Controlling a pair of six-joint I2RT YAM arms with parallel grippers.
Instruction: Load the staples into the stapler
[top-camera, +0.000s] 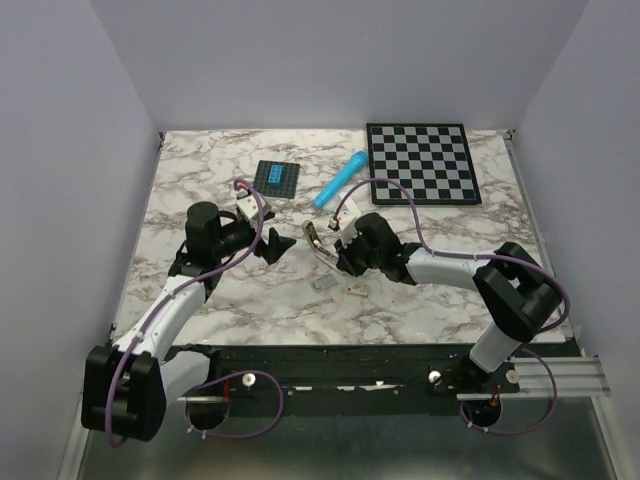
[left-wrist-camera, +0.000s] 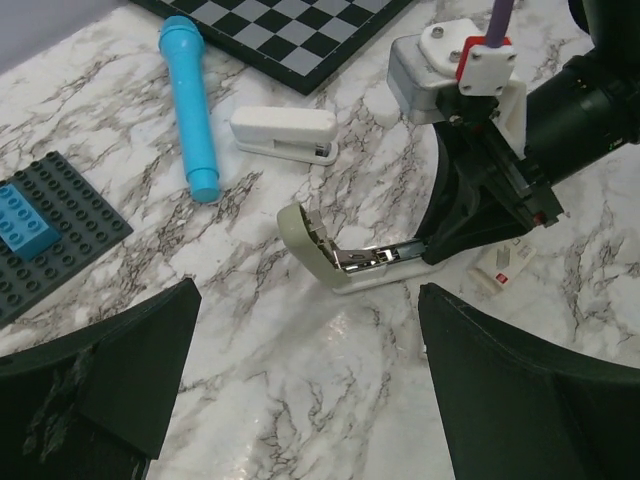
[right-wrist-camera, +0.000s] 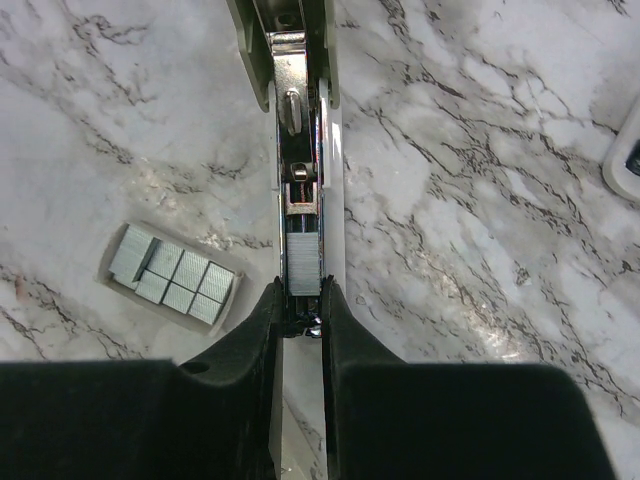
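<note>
The stapler (right-wrist-camera: 300, 120) lies open on the marble, its cream lid (left-wrist-camera: 305, 240) hinged up and its shiny metal rail (left-wrist-camera: 375, 256) bared. A grey strip of staples (right-wrist-camera: 302, 262) lies in the rail just ahead of my right fingertips. My right gripper (right-wrist-camera: 300, 300) is shut on the rail's near end; it also shows in the top view (top-camera: 328, 258). More staple blocks lie in a small open tray (right-wrist-camera: 172, 275) in front of the stapler. My left gripper (left-wrist-camera: 320, 385) is open and empty over bare marble, a little short of the stapler; it shows in the top view too (top-camera: 274, 245).
A second white stapler (left-wrist-camera: 285, 135) lies closed beyond the open one. A bright blue cylinder (top-camera: 338, 180), a dark brick plate with blue bricks (top-camera: 276, 177) and a chequerboard (top-camera: 420, 162) lie at the back. A small box with a red mark (left-wrist-camera: 505, 265) lies by the right gripper.
</note>
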